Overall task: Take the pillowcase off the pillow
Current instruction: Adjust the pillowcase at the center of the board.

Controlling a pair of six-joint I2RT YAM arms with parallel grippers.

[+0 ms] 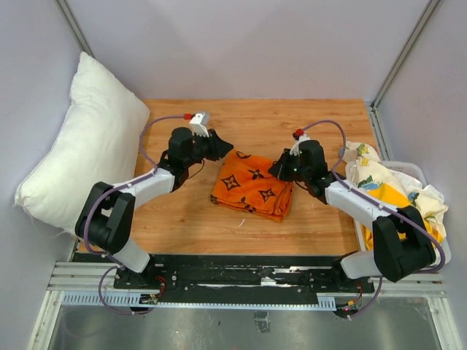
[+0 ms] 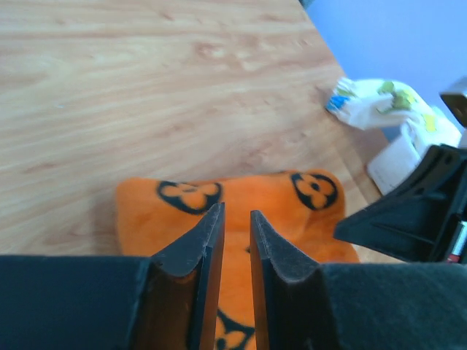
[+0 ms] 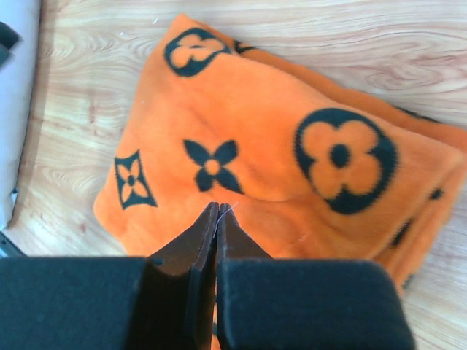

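The orange pillowcase with black flower and star motifs lies folded flat in the middle of the wooden table, with no pillow inside it. The plump white pillow leans against the left wall, apart from it. My left gripper hovers at the pillowcase's far left corner; in the left wrist view the gripper has a narrow gap between its jaws with nothing in it, above the orange fabric. My right gripper sits at the right edge; in its wrist view the gripper is shut over the pillowcase, a thin white thread at its tips.
A white basket at the table's right edge holds crumpled white and yellow printed cloth, also seen in the left wrist view as cloth. Bare wood surrounds the pillowcase. Walls close the left, back and right sides.
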